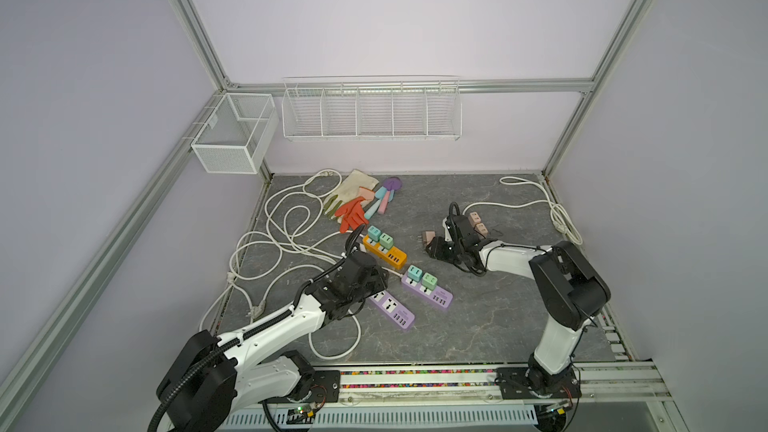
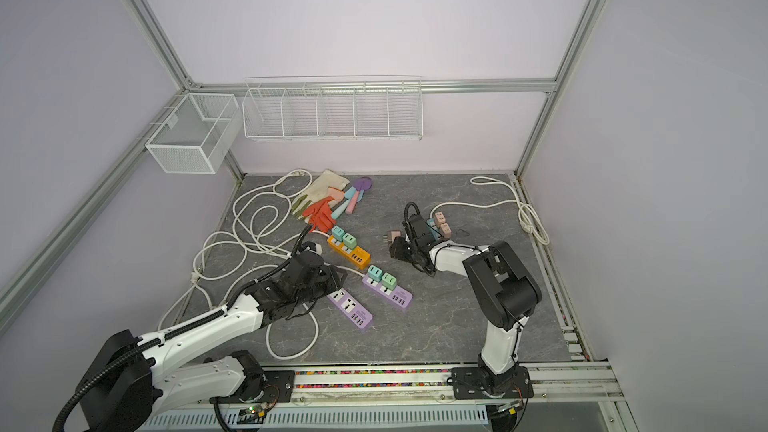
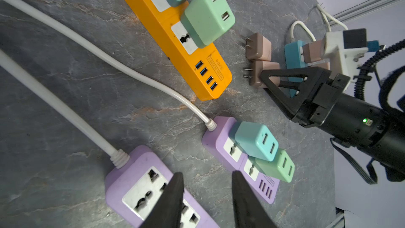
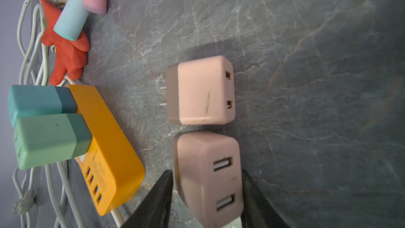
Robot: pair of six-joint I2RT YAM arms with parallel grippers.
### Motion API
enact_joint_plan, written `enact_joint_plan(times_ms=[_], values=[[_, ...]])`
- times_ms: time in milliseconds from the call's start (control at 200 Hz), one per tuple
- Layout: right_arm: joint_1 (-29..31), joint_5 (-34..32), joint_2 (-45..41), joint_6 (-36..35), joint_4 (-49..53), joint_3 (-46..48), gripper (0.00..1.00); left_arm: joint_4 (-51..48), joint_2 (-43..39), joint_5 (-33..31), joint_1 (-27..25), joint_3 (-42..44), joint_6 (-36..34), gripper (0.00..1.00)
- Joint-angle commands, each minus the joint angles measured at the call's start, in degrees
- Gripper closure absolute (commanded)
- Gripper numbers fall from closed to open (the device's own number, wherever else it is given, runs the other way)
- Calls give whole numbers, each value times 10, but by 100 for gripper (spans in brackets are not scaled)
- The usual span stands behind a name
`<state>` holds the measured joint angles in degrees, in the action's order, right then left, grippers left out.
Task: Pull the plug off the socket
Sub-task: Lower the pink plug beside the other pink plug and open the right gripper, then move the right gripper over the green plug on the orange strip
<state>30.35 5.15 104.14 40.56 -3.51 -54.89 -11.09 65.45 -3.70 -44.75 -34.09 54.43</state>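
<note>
A pink plug (image 4: 208,178) lies on the table with its prongs bare, between the fingers of my right gripper (image 4: 206,173). The jaws stand open, with a gap showing on one side of the plug. A second loose pink plug (image 4: 203,91) lies right beside it. In the left wrist view the blue socket strip (image 3: 293,55) sits behind that gripper with pink plugs (image 3: 313,51) still in it. My left gripper (image 3: 207,174) is open, one finger over a purple strip (image 3: 131,185) with empty sockets. In both top views the right gripper (image 1: 430,249) is at centre right.
An orange strip (image 1: 384,253) and a second purple strip (image 1: 428,290), each with green and teal plugs, lie between the arms. White cords (image 1: 282,226) loop at the left. Gloves and coloured tools (image 1: 357,201) lie at the back. Wire baskets (image 1: 370,110) hang on the wall.
</note>
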Motion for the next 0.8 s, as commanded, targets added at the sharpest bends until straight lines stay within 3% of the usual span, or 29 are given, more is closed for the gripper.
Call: enact_joint_plan(times_ms=[0, 335, 530, 795], values=[[-4, -18, -27, -11, 32, 10, 39, -3, -14, -20, -2, -18, -12, 62], [4, -27, -82, -75, 128, -19, 24, -37, -62, -57, 11, -33, -38, 58], [58, -54, -90, -159, 209, -91, 21, -47, -85, -41, 49, -30, -47, 57], [131, -92, -37, -256, 275, -200, 19, -47, -89, -34, 79, -29, -64, 54]])
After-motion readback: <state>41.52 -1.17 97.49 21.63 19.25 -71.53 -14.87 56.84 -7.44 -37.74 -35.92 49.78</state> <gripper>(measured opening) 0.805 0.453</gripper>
